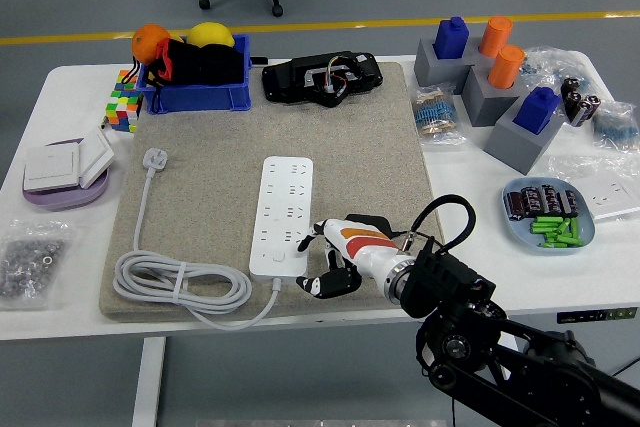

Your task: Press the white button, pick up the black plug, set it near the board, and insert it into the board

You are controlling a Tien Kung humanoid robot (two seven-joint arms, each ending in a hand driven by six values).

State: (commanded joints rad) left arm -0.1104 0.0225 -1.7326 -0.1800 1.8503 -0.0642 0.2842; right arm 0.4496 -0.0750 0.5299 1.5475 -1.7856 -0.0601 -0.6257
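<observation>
Head view of the worktop (60, 87). The right robot hand (335, 252) hovers at the near right corner of the white power strip (281, 216), which lies lengthwise on the grey mat (350, 147). Its fingers are nearly closed and hold nothing; one fingertip reaches toward the strip's near end, where the white button (280, 260) sits, though contact cannot be confirmed. The left robot hand is out of view.

The black plug cannot be picked out with certainty; the only plug clearly seen is the white plug (154, 159) on the strip's own cord (180, 287), coiled at the mat's near left. A black device (322, 78) with wires lies at the mat's far edge, and whether it carries the plug is unclear.

Judged from the scene, the pressing step is in hand and the plug steps are not yet begun. A plug is likely light, rigid and smooth-sided, with a trailing cable that drags; it is best taken across its moulded body, pins left free and facing the sockets.
</observation>
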